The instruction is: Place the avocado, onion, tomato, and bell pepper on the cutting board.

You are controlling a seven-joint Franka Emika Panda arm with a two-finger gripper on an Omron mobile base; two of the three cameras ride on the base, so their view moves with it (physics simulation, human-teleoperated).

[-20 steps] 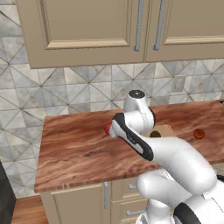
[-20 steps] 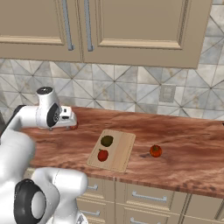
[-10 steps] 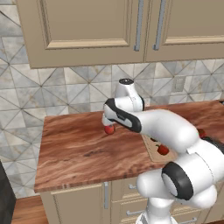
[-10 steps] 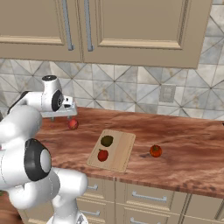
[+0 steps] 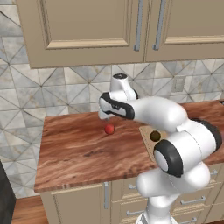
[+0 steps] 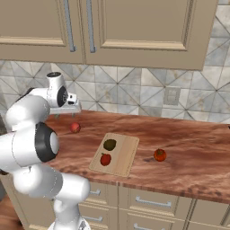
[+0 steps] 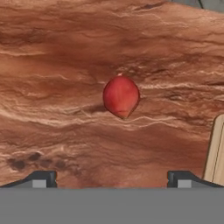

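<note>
The cutting board (image 6: 123,155) lies flat on the bench, carrying the dark green avocado (image 6: 109,144) and a red ball (image 6: 105,159). Two reddish balls sit off it — a pointed one (image 7: 121,96) left, another (image 6: 159,155) just right.

arm swings further left and up since a second ago; wrist now high near backsplash. gripper (image 7: 111,180) now hangs over red onion (image 7: 121,96), fingers spread wide, nothing between them. onion (image 5: 109,129), earlier just under gripper tip in left base view, now in plain sight on counter (image 5: 78,148), apart from gripper (image 6: 72,109).
</note>
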